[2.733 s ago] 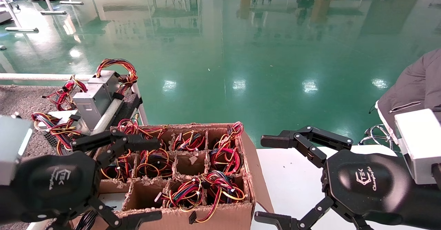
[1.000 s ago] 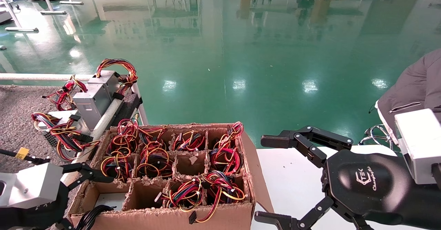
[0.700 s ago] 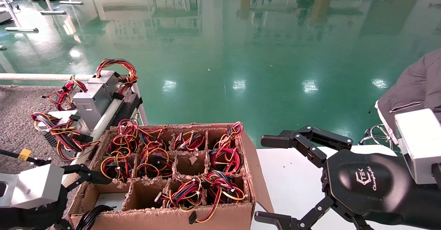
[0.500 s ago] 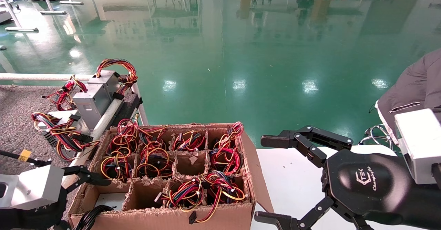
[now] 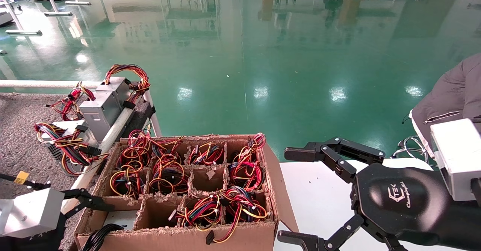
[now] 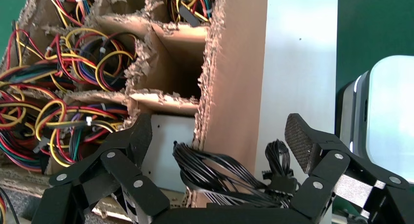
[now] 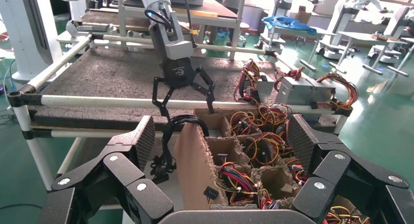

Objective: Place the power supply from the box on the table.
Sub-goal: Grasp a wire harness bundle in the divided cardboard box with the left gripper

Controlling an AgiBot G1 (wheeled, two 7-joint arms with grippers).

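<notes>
Hovering over the near-left corner of the box (image 5: 240, 239), the left gripper (image 7: 183, 93) hangs with its fingers spread wide and nothing between them. The power supply (image 6: 168, 146) sits directly below it, down in that corner cell: only a pale grey face shows, with its black cable bundle (image 6: 219, 177) spilling over the ragged cardboard rim and hanging outside. The unit appears to stand on end in the cell, so its long axis probably runs straight down and the reach has to be vertical, fingers straddling the block inside the partition walls. In the left wrist view the open fingers frame the cables and the box's outer wall rather than the block itself, so I judge the gripper needs to shift inward over the cell before descending.

The table (image 5: 22, 112) lies just left of the box, behind its white rail, so the left arm is the nearer one for both pick and placement. The right gripper (image 5: 300, 194) is parked, released, over the white top beside the box.
</notes>
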